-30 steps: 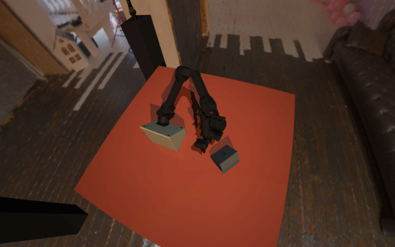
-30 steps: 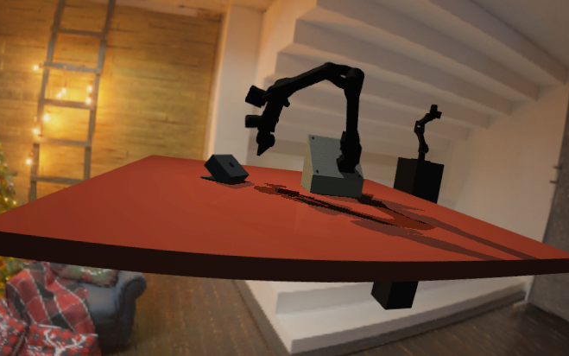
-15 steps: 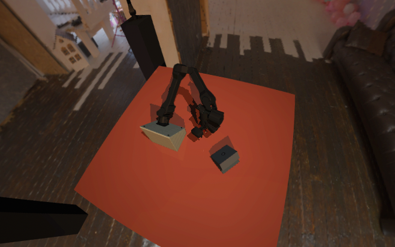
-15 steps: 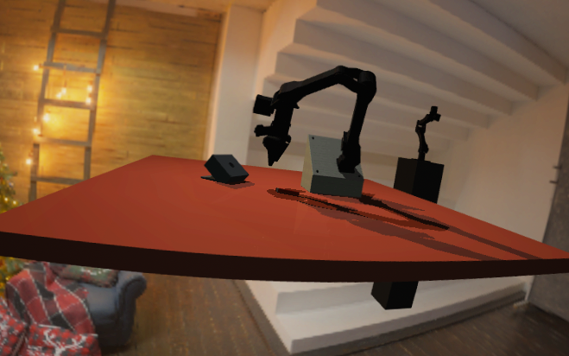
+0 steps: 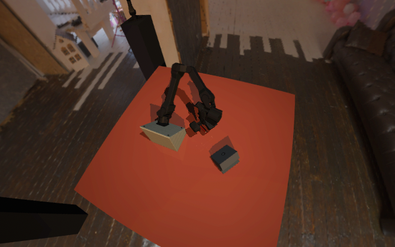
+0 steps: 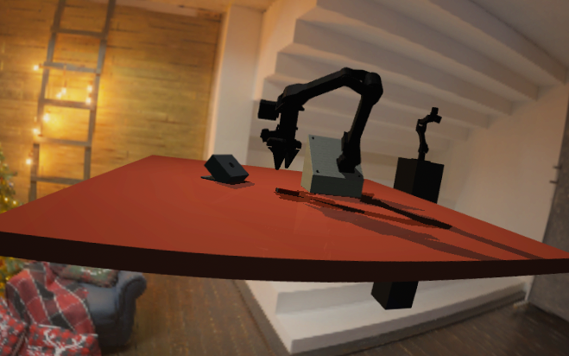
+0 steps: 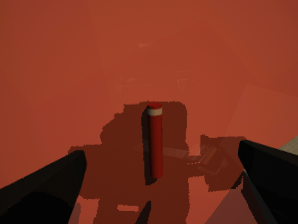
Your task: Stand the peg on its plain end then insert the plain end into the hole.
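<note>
The red peg (image 6: 287, 192) (image 7: 156, 145) lies flat on the table in the gripper's shadow. In the wrist view its white band (image 7: 155, 112) is near the upper end and its plain end is toward the bottom. My gripper (image 5: 203, 126) (image 6: 281, 167) (image 7: 163, 153) is open and empty, pointing down above the peg, with one finger to each side of it in the wrist view. The dark sloped panel (image 5: 230, 151) (image 6: 218, 169) stands apart from the gripper, with one hole (image 5: 223, 153) (image 6: 231, 164) in its face.
The arm stands on a grey wedge-shaped base (image 5: 162, 140) (image 6: 335, 184) beside the gripper. The red table (image 5: 162, 190) (image 6: 144, 220) carries all of this. A black pillar (image 5: 142, 42) (image 6: 419, 179) with a small arm-like shape on top stands beyond the table edge.
</note>
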Controlling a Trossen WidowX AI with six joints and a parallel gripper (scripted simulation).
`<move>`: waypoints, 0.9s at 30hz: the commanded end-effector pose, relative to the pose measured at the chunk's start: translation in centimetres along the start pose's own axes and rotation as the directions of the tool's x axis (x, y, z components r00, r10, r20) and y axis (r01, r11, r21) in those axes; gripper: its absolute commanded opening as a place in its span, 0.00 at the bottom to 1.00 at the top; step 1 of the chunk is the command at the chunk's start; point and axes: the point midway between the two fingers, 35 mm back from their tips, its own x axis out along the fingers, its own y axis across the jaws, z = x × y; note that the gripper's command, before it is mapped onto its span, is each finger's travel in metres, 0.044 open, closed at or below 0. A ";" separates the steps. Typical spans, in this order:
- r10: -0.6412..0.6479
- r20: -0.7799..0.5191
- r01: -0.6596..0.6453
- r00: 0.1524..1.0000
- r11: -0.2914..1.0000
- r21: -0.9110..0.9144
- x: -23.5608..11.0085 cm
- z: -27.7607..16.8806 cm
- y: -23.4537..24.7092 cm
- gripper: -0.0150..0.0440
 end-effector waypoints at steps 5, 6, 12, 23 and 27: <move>0.004 -0.005 -0.004 1.000 1.000 0.009 1.3 0.0 0.0 1.00; 0.004 -0.005 -0.004 1.000 1.000 0.009 1.4 0.0 0.0 1.00; 0.003 -0.004 -0.003 1.000 1.000 0.009 2.4 0.1 0.0 1.00; 0.004 -0.004 -0.004 1.000 1.000 0.009 4.2 0.1 0.1 1.00; 0.004 -0.004 -0.004 1.000 1.000 0.008 4.8 0.0 0.1 1.00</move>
